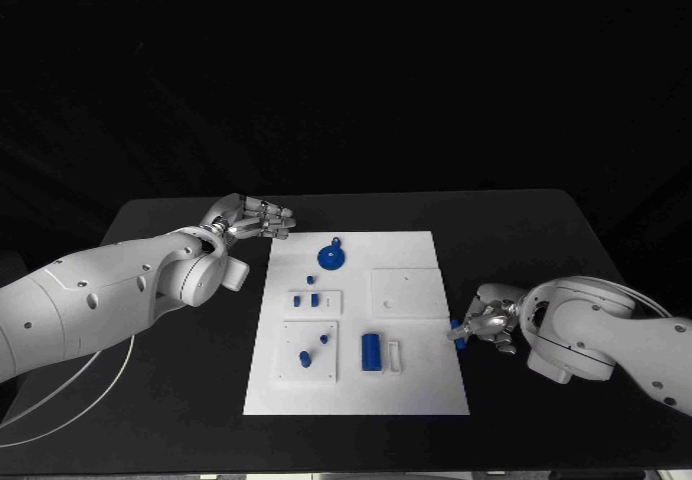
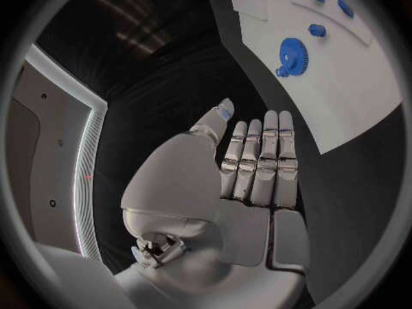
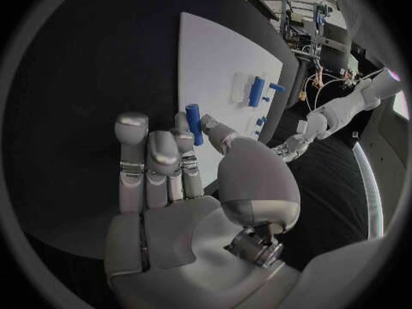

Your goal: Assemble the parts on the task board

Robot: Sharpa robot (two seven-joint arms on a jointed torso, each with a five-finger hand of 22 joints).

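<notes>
Pinching a blue peg (image 1: 460, 333) in our right hand (image 1: 488, 325) just off the task board's (image 1: 418, 395) right edge, long axis roughly along that edge. Our left hand (image 1: 254, 219), fingers straight and together, holds nothing.

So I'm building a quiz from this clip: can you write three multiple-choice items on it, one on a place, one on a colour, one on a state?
1. Where is the gear?
A. far end of the task board
B. off the board
C. near end

2. What colour are the parts?
A. red
B. blue
C. green

3. What is the right hand doing?
A. resting flat
B. holding nothing
C. pinching a small blue peg

Answers: A, the head view shows it nearest the far edge; B, every piece is blue; C, the right wrist view shows the peg between thumb and finger.
</notes>
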